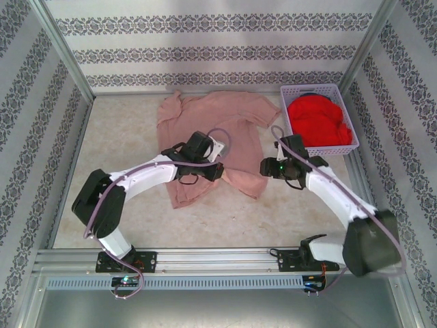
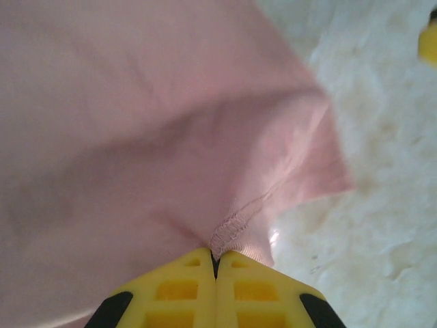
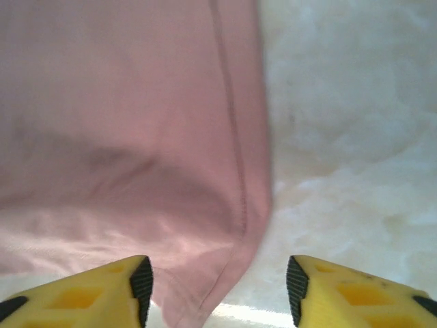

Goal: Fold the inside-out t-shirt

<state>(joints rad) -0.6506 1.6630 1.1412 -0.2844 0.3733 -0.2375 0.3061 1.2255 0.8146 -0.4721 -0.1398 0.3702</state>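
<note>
T-shirt (image 1: 225,113): one; basket (image 1: 314,87): one.

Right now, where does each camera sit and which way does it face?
Top external: above and behind the bases, looking down on the table, pink t-shirt and basket; left arm and right arm show.
Left wrist: on the left arm, looking along left fingers shut on the t-shirt's hem.
Right wrist: on the right arm, looking past open right fingers at the t-shirt's edge.
All three share the t-shirt.
</note>
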